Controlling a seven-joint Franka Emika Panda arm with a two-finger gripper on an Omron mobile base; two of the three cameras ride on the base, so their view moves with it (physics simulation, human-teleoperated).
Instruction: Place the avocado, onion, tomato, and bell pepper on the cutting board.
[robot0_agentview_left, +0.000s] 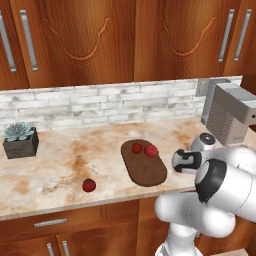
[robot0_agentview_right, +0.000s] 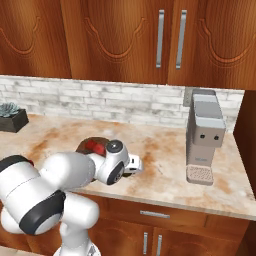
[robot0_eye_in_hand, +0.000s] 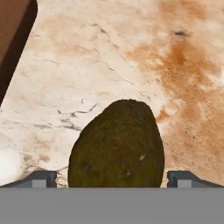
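The avocado, dark olive-green and egg-shaped, lies on the marble counter. My gripper is open, with one fingertip on each side of the fruit, apart from it. The dark brown cutting board lies to the left of my wrist, and its corner shows in the hand view. Two small red round items rest on the board's far end. A third red one sits on the counter left of the board. I cannot tell which is the tomato, onion or bell pepper.
A grey coffee machine stands at the right against the brick backsplash. A potted succulent sits at the far left. The counter's front edge runs just below the board, with drawers under it.
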